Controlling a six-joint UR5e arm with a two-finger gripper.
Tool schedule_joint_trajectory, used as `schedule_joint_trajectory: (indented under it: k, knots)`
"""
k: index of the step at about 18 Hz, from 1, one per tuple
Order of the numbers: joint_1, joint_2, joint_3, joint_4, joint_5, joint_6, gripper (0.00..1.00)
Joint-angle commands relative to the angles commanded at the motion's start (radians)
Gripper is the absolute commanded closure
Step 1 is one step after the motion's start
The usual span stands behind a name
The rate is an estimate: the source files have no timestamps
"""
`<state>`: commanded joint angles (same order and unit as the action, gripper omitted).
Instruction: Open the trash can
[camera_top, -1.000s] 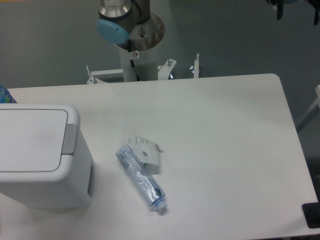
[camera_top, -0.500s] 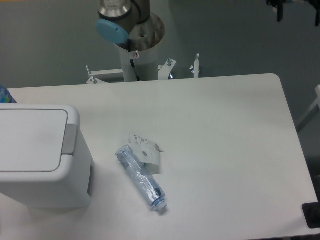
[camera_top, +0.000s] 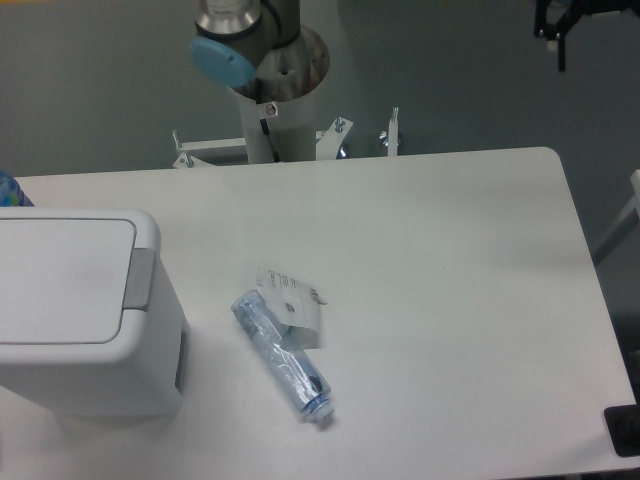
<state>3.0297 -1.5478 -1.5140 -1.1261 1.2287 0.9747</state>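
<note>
One trash can (camera_top: 85, 310) sits at the left edge of the frame, on the lower left part of the white worktop (camera_top: 450, 300). It is a large white boxy bin with rounded corners, cut off by the frame's left side. Its flat white lid (camera_top: 60, 280) lies down and level, closed. A grey hinge strip (camera_top: 139, 279) runs along the lid's right edge. A dark slot shows low on the can's right wall.

Just right of the can, apart from it, a clear bluish plastic bottle (camera_top: 283, 357) lies on its side near the frame's centre-bottom. Its neck points toward the lower right. A white paper label (camera_top: 289, 301) with small print sits at the bottle's upper end, overlapping it.

At the upper left of the frame, behind the worktop's far edge, stands the arm's base column (camera_top: 275, 110), white with a grey joint and a light blue round cap (camera_top: 222, 60) on top. Metal brackets with bolts flank the column's foot.

In the upper right corner, well apart from the can and above the grey floor beyond the worktop, the dark gripper (camera_top: 560, 25) is partly cut off by the top edge. One thin dark finger hangs down; whether the jaws are wide or narrow, cannot tell. Nothing visible between them.

A small blue object (camera_top: 10, 188) peeks in at the left edge, behind the can. A black item (camera_top: 624, 430) shows at the lower right corner.
</note>
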Motion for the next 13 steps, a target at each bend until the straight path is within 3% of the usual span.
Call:
schedule_joint_trajectory:
  k: [6,13]
  knots:
    - [-0.15,-0.02,0.038,0.009,-0.034,-0.46,0.0]
    - [-0.357,-0.067,0.029,0.0,-0.069,-0.683,0.0]
